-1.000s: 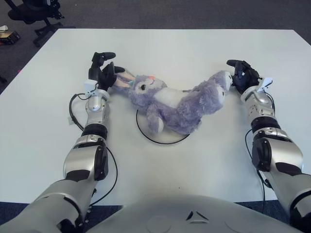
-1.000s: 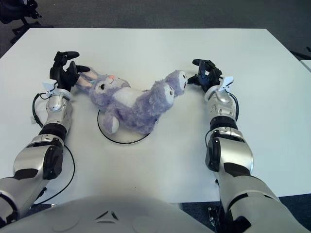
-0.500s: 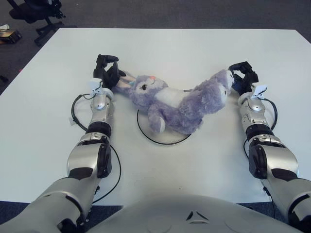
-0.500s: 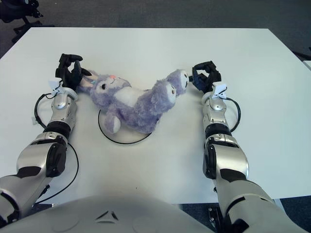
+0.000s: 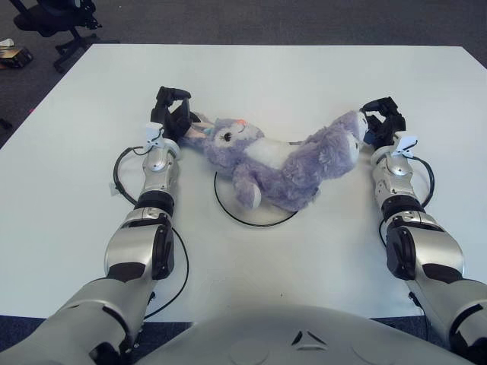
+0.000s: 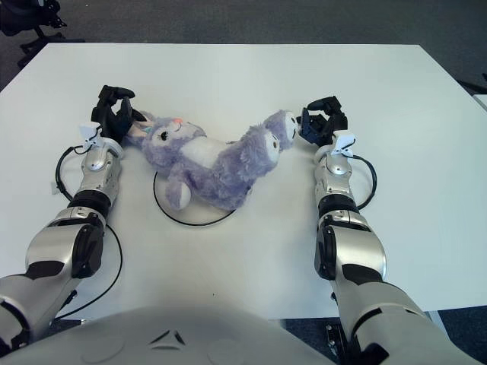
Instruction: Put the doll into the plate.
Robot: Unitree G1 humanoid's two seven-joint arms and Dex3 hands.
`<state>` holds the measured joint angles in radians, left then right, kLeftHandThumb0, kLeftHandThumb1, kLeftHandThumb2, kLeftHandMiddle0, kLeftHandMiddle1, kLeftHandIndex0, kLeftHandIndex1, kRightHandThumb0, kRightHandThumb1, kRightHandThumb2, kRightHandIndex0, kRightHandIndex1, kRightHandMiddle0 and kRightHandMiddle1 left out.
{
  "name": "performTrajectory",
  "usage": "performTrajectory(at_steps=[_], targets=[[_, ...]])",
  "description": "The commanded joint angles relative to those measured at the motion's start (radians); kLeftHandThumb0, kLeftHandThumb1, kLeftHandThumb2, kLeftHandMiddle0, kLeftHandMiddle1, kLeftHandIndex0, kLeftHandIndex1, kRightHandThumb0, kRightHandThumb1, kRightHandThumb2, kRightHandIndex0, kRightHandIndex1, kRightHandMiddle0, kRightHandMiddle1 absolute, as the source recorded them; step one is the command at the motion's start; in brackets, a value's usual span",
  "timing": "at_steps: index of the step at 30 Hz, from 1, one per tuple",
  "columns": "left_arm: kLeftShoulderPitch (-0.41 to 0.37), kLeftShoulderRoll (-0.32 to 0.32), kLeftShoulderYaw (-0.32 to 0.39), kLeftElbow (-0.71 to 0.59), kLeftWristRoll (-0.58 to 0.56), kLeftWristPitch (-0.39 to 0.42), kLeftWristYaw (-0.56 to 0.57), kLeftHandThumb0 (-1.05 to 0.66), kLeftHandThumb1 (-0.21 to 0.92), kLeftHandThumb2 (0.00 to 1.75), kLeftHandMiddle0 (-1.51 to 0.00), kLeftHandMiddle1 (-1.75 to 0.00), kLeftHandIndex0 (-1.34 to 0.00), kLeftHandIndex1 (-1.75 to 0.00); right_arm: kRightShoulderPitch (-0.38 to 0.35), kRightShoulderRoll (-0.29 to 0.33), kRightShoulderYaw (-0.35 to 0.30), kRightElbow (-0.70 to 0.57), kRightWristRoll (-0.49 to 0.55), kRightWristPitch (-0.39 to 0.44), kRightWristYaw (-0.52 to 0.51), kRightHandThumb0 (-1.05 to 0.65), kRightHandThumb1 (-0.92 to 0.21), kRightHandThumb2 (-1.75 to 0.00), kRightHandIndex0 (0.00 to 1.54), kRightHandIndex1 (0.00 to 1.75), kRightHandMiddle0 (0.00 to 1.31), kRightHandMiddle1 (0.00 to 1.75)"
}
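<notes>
A white table (image 5: pixel 304 258) stands on dark carpet, with a black office chair (image 5: pixel 57 19) at far left.

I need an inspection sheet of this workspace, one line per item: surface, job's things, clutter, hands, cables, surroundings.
Surface: white table, bare around the work.
Job's things: purple rabbit doll lies across the white plate, head and feet overhanging.
Clutter: nothing seen.
Hands: left hand curled at the doll's ears; right hand curled at its feet.
Cables: black cable loops beside the left forearm, another cable at the right.
Surroundings: dark carpet, office chair at far left.
</notes>
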<state>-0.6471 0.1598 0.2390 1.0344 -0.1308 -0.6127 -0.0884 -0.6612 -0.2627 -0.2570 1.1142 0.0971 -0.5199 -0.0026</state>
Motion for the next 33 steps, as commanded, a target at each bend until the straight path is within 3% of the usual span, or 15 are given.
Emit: performTrajectory(at_steps=[1,12,13,16,23,29,33], targets=[[0.057,-0.024,-0.004,0.016,-0.005,0.016,-0.018,-0.35,0.92,0.5,-0.89,-1.75,-0.22,-1.75,0.032,0.006,0.005,0.034,-0.008,0.023,-0.002,-0.01,-0.45,-1.1,0.57,1.56,0.35,1.75],[0.078,-0.028,-0.004,-0.023,-0.016,0.041,-0.041,-0.35,0.92,0.5,-0.9,-1.75,-0.22,-1.75,0.04,-0.006,0.029,0.03,-0.026,0.024,0.006,-0.01,-0.39,-1.2,0.57,1.65,0.38,1.75],[0.08,-0.029,-0.004,-0.027,-0.017,0.044,-0.044,-0.35,0.92,0.5,-0.9,-1.75,-0.22,-1.75,0.041,-0.007,0.031,0.029,-0.028,0.023,0.006,-0.15,-0.46,-1.12,0.69,1.69,0.39,1.75],[0.087,-0.031,-0.004,-0.039,-0.021,0.051,-0.049,-0.35,0.92,0.5,-0.9,-1.75,-0.22,-1.75,0.043,-0.009,0.037,0.025,-0.035,0.019,0.002,-0.32,-0.55,-1.01,0.86,1.73,0.4,1.75],[0.096,-0.032,-0.005,-0.058,-0.022,0.07,-0.053,-0.35,0.91,0.51,-0.89,-1.75,-0.22,-1.75,0.044,-0.01,0.038,0.02,-0.039,0.015,0.001,-0.39,-0.58,-0.97,0.96,1.74,0.41,1.75],[0.104,-0.032,-0.006,-0.08,-0.026,0.11,-0.055,-0.35,0.89,0.54,-0.88,-1.75,-0.23,-1.75,0.047,0.001,0.016,0.014,-0.006,-0.004,0.024,-0.4,-0.58,-0.98,0.98,1.75,0.42,1.75],[0.116,-0.031,-0.01,-0.105,-0.025,0.141,-0.055,-0.35,0.89,0.55,-0.88,-1.75,-0.23,-1.75,0.064,0.049,-0.043,-0.026,0.086,-0.035,0.089,-0.4,-0.58,-0.98,0.98,1.75,0.42,1.75]])
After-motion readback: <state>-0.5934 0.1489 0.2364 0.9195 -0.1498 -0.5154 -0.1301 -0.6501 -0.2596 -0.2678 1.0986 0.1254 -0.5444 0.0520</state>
